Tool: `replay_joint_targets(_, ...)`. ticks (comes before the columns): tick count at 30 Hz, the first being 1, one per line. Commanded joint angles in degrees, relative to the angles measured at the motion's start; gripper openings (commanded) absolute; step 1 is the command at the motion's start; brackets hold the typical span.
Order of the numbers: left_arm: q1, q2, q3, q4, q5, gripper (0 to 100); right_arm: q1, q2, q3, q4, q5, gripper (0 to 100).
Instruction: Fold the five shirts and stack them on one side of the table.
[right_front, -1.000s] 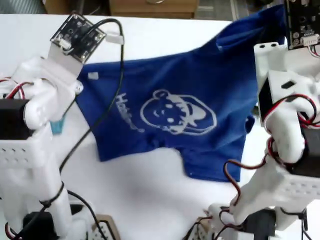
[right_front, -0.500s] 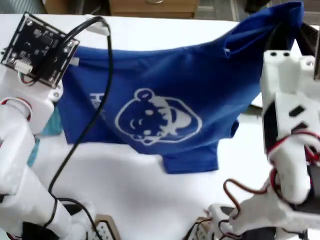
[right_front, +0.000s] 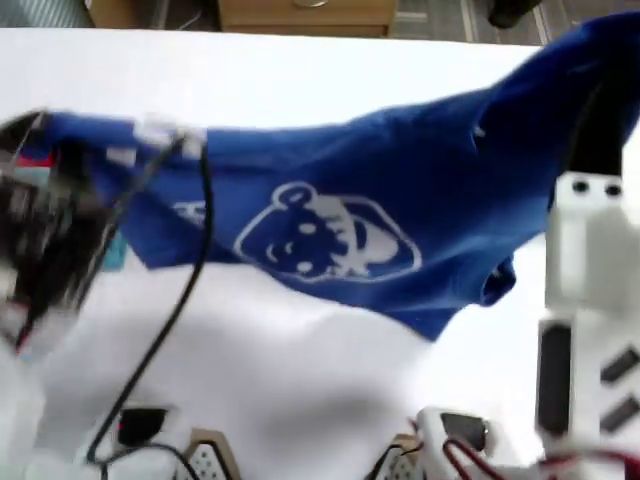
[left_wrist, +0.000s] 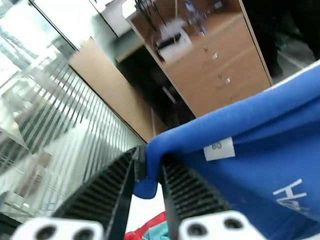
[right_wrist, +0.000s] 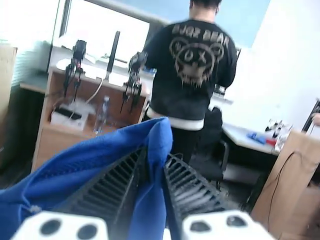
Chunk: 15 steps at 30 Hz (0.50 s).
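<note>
The left fingers (left_wrist: 115, 182) are pressed together on a folded edge of the blue shirt (left_wrist: 270, 165). The cloth is pinched between their two ridged black pads and bulges out just past them. A small white label (left_wrist: 219, 148) is fixed to the shirt near the pinch, and white lettering (left_wrist: 295, 192) is printed farther along. The right fingers (right_wrist: 107, 187) are likewise closed on the blue shirt. A fold of cloth is clamped between their ridged pads and the rest is draped to one side.

In the high view the shirt is stretched wide between the two arms, over the white tabletop (right_front: 250, 390). One end is held at the blurred left arm (right_front: 45, 250); the other is raised toward the far corner, above the right arm (right_front: 585, 300). A white cartoon face (right_front: 325, 242) is printed at the middle of the shirt, turned upward. A sleeve (right_front: 497, 282) is seen at the near edge, beside the right arm. Whether the lower edge touches the tabletop cannot be told. A black cable (right_front: 190, 290) is draped from the left arm across the shirt's end and down over the tabletop. A small teal thing (right_front: 115, 252) lies just beside the shirt's edge, near the left arm. A wooden cabinet with drawers (left_wrist: 225, 65) is seen in the room beyond the shirt.
</note>
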Motion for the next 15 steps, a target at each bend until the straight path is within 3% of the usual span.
replay_joint_targets(1, -0.26, -4.13, 9.1, 0.7, 0.62, 3, 0.22, -2.33, -1.14, -1.8, 0.53, 1.8)
replay_joint_targets(6, -0.44, -10.55, 21.14, -0.7, 0.35, 3, 0.22, -4.44, -1.14, -1.71, 0.53, 1.8)
replay_joint_targets(15, -0.53, -17.23, 22.29, 0.62, 0.26, 3, 0.22, -11.65, -0.62, -1.01, 0.53, 1.8)
